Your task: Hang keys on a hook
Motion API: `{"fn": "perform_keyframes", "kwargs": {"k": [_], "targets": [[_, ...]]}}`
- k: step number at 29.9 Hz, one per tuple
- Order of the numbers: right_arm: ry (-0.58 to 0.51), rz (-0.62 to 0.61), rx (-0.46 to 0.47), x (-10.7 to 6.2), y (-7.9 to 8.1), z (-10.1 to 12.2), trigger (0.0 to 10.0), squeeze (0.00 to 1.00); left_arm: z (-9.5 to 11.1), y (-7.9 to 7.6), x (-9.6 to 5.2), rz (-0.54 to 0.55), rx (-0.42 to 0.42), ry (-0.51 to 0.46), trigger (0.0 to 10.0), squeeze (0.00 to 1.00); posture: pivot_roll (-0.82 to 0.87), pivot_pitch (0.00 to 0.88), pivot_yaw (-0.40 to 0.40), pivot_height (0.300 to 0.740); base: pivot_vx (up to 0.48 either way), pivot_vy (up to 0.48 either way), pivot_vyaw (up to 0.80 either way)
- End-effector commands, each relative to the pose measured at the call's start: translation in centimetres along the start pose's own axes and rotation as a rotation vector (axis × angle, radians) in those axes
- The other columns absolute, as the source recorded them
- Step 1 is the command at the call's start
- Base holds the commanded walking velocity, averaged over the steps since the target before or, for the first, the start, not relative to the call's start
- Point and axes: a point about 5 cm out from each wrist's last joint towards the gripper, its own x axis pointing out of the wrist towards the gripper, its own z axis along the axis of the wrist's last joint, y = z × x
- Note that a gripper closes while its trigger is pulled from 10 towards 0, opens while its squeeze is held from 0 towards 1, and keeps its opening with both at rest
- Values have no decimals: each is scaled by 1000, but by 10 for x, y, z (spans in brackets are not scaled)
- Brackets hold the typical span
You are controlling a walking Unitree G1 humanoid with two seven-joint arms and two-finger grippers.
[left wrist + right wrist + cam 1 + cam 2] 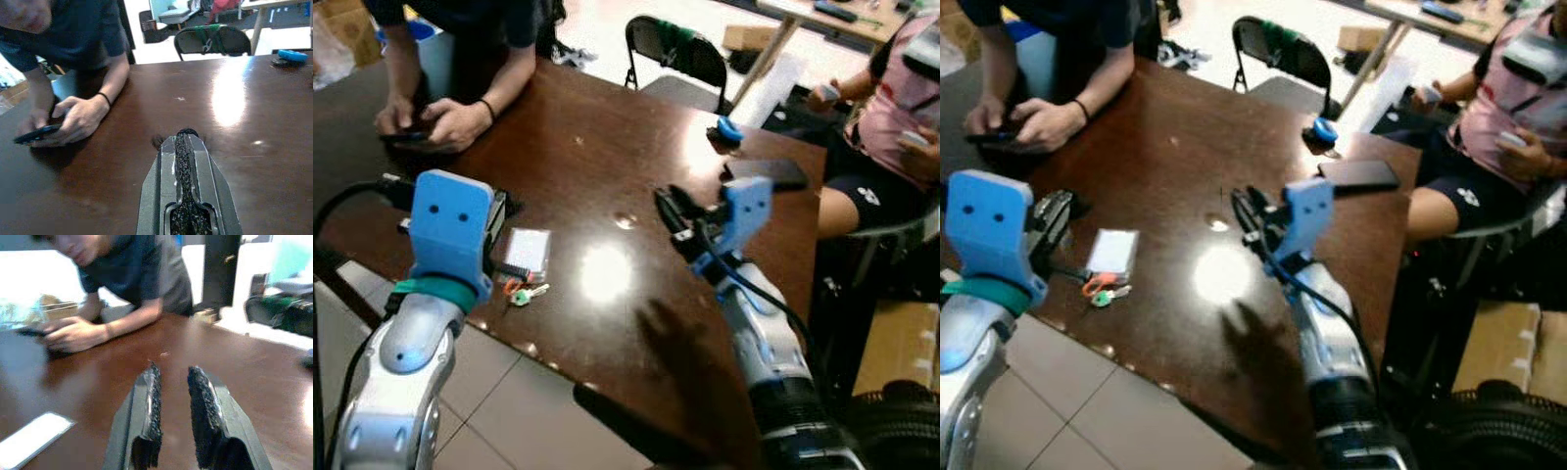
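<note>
The keys, with orange and green tags, are lying on the brown desk near its front edge, just beside a white card. The left gripper is being held above the desk with jaws pressed together, near the keys. The right gripper is being held over the desk's middle, jaws narrowly parted and holding nothing.

keys with orange and green heads lie flat near the table's front edge, beside a clear card holder.
</note>
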Motion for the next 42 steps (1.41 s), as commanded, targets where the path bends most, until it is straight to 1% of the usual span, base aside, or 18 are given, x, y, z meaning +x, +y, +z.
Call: {"fn": "perform_keyframes", "kwargs": {"k": [1, 2, 3, 4, 6, 7, 10, 12, 13, 14, 15, 16, 18, 42], "targets": [[-2, -24, -18, -6, -3, 2, 10000, 0, -1, 1, -1, 13, 7, -3, 10000, 0, 108, 172, 40, 740, 0, 0, 0], [-3, -61, -35, -14, -8, 2, 10000, 0, -3, 2, 0, 20, 7, 0, 10000, 0, 101, 161, 41, 740, 0, 0, 0], [-3, -61, -35, -14, -8, 2, 10000, 0, -3, 2, 0, 20, 7, 0, 10000, 0, 101, 161, 41, 740, 0, 0, 0], [4, -90, -46, -20, -12, 0, 10000, 0, -5, 2, 1, 30, 7, 2, 10000, 0, 99, 153, 40, 740, 0, 0, 0], [4, -90, -46, -20, -12, 0, 10000, 0, -5, 2, 1, 30, 7, 2, 10000, 0, 99, 153, 40, 740, 0, 0, 0], [16, -109, -58, -22, -15, -3, 10000, 0, -6, 2, 3, 35, 7, 4, 10000, 0, 102, 144, 39, 740, 0, 0, 0], [23, -109, -67, -19, -13, -7, 10000, 0, -9, 2, 4, 40, 11, 8, 10000, 0, 108, 135, 39, 740, 0, 0, 0], [18, -99, -61, -16, -8, -6, 10000, 0, -12, 1, 4, 37, 17, 11, 10000, 0, 116, 130, 37, 740, 0, 0, 0], [18, -99, -61, -16, -8, -6, 10000, 0, -12, 1, 4, 37, 17, 11, 10000, 0, 116, 130, 37, 740, 0, 0, 0], [16, -90, -54, -14, -4, -4, 10000, 0, -14, 1, 3, 34, 21, 15, 10000, 0, 122, 128, 34, 740, 0, 0, 0], [16, -90, -54, -14, -4, -4, 10000, 0, -14, 1, 3, 34, 21, 15, 10000, 0, 122, 128, 34, 740, 0, 0, 0], [11, -68, -44, -10, 3, -2, 10000, 0, -19, 1, 0, 33, 28, 29, 10000, 0, 127, 128, 31, 740, -364, 0, 0], [10, -61, -42, -9, 5, -1, 10000, 0, -20, 1, -1, 34, 29, 34, 10000, 0, 127, 128, 31, 740, -364, 0, 0], [1, -57, -32, -7, 6, 0, 10000, 0, -26, -2, -1, 25, 29, 34, 10000, 0, 131, 117, 30, 740, -368, 0, 0]]}}
